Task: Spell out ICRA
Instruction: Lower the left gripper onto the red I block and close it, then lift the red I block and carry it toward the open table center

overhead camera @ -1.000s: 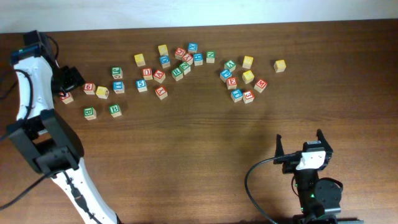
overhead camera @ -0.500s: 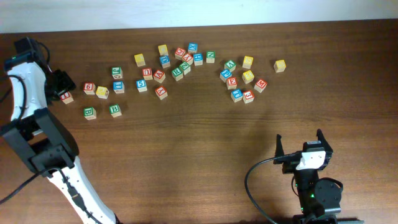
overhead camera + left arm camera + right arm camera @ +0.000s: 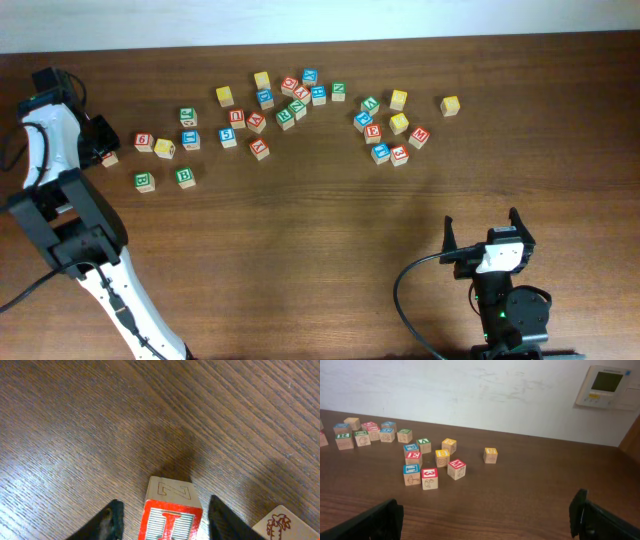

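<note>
the left fingers stand apart, one on each side of the red i cube, with slivers of gap showing, so not yet pinching. over the last second the left arm has shifted a little leftward over this cube near the desk's left edge, so the first letter looks ready to take. the right fingers sit wide apart, near nothing. by my count, about thirty cubes: left group seven, middle group fourteen, right group nine.

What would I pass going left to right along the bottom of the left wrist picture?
dark claw finger → red I block → other claw finger → corner of a block with a palm tree drawing
</note>
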Tool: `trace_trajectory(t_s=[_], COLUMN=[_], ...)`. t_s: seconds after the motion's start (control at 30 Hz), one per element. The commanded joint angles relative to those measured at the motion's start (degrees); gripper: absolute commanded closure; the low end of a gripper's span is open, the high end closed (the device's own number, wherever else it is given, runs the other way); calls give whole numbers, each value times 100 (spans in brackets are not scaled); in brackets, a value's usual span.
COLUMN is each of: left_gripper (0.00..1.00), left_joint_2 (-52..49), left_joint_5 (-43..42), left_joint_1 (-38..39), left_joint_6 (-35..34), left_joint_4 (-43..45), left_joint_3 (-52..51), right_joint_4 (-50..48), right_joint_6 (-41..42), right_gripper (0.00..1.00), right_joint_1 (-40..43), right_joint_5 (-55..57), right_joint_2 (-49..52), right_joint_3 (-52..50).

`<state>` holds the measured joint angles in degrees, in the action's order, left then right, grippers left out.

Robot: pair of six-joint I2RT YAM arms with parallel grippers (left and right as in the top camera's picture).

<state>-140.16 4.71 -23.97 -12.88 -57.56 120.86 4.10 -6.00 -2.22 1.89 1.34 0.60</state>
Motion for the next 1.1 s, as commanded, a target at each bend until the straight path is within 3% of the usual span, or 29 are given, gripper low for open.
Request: trace_trajectory(t_s=[0.0, 0.37, 0.57, 0.7, 0.77, 0.87, 1.07], left_gripper=[61, 77, 77, 77, 83, 82, 81], left_joint_2=[-63, -61, 87, 551, 916, 1491, 2763], left_joint_5=[-37, -39, -42, -90, -374, -846, -1016], left_joint_1=[-22, -20, -22, -20, -20, -20, -2], left_joint_6=[55, 98, 118, 116, 116, 83, -190], left_joint_4=[33, 33, 24, 26, -44, -216, -1064], left_joint_3=[-4, 35, 37, 37, 37, 37, 37], right_joint_4=[46, 46, 46, 46, 46, 46, 46], right_joint_6=[24, 24, 24, 24, 24, 24, 24], right_gripper=[2, 2, 2, 2, 2, 2, 2], right_joint_1=[37, 37, 37, 37, 37, 37, 37], right_joint_5=[-11, -11, -11, -11, -9, -11, -11], right_joint_2=[-17, -17, -17, -17, -17, -17, -17], right_joint_3=[-28, -28, -28, -28, -28, -28, -28])
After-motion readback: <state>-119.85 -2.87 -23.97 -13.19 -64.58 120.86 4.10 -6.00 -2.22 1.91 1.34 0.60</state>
